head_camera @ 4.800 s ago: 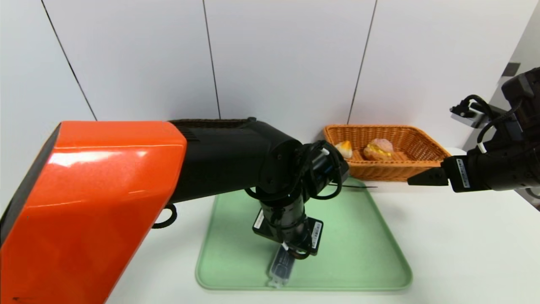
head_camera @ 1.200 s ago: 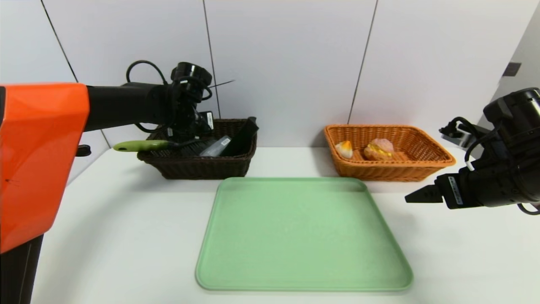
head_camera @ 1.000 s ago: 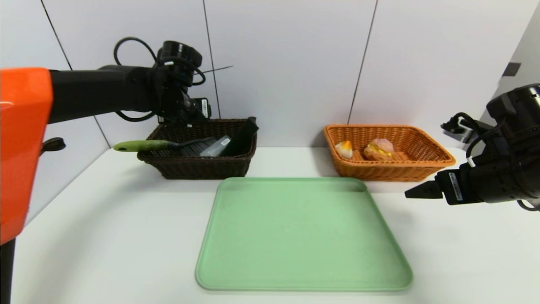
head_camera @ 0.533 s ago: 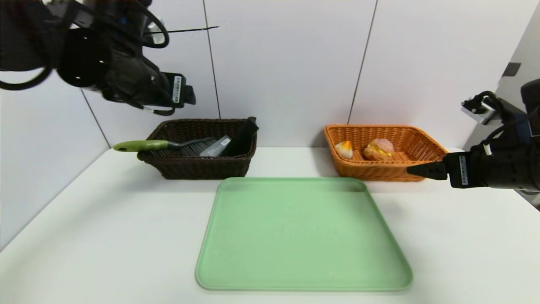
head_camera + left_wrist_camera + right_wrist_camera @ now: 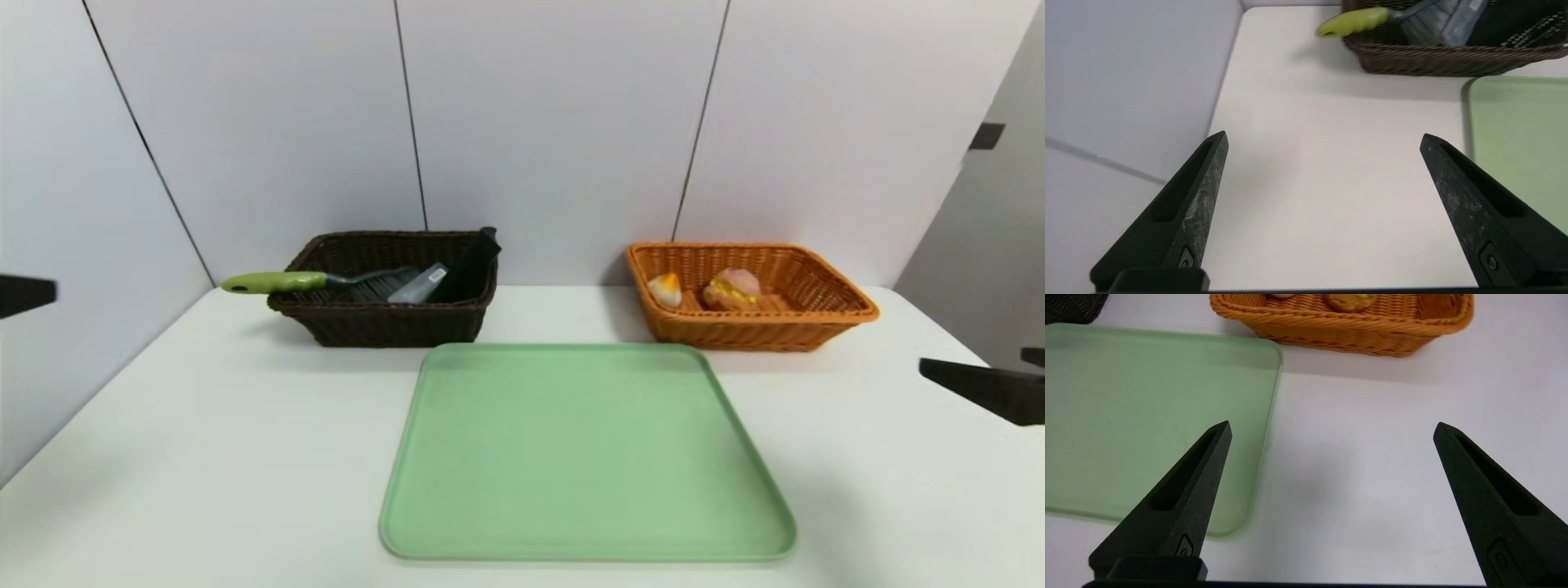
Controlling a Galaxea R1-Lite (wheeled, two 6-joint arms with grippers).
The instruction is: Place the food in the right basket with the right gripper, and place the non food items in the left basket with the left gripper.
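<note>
The left basket (image 5: 384,325), dark brown, holds the non food items: a green-handled brush (image 5: 273,282) sticking out over its rim, a grey case (image 5: 416,284) and a black pouch (image 5: 472,265). The right basket (image 5: 755,333), orange, holds the food: a pale bun (image 5: 666,287) and a cream puff (image 5: 732,290). My left gripper (image 5: 1323,136) hangs open and empty over bare table, near the left wall and short of the dark basket (image 5: 1445,59). My right gripper (image 5: 1333,424) is open and empty above the table, beside the tray and short of the orange basket (image 5: 1347,328).
A green tray (image 5: 584,449) lies in the middle of the white table with nothing on it. Walls close in behind the baskets and along the left side. In the head view only a finger (image 5: 24,296) shows at the left edge and another finger (image 5: 980,388) at the right edge.
The left arm has lifted away from the dark basket and drawn back to the left edge, its jaws widening. The right arm has pulled back to the right and higher.
</note>
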